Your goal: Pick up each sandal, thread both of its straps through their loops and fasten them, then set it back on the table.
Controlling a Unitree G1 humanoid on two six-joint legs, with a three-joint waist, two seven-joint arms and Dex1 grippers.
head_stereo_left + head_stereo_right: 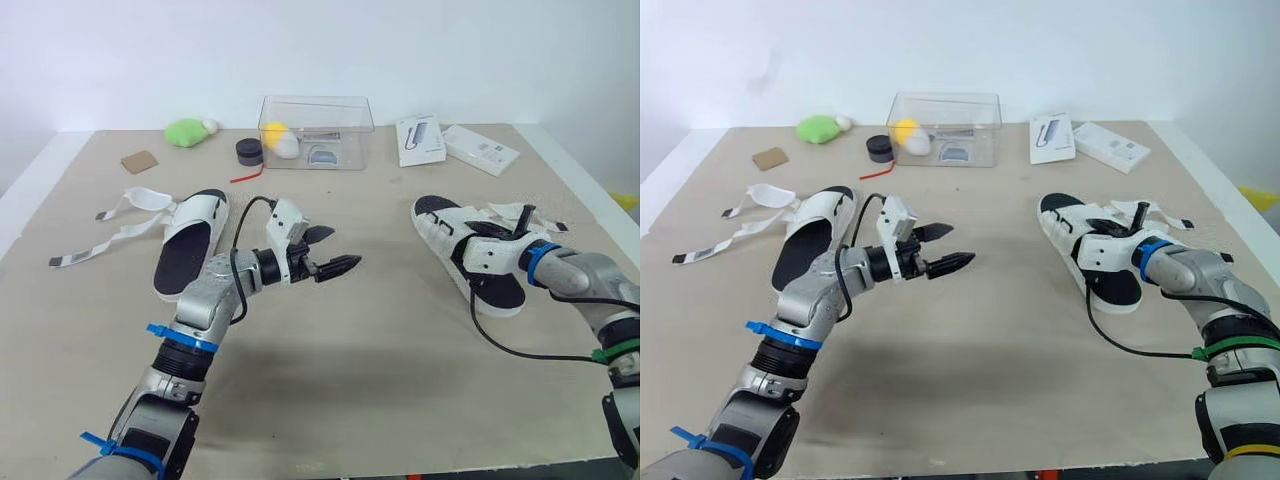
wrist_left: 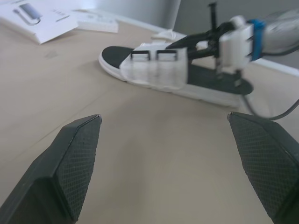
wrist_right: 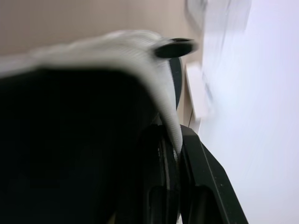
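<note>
left pincer point(image 1: 345, 247) hovers open, idle; right pincer point(image 1: 492, 231) pinches the sandal point(image 1: 440, 226) by its strap point(image 3: 164, 95); such a thin hold could slip during threading.

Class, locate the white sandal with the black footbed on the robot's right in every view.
Left eye view: sandal right of centre.
Right eye view: same place.
Left wrist view: ahead, beyond the open left gripper.
Right wrist view: its white strap, close and blurred.
Shared landmark: flat white box beyond it.
</note>
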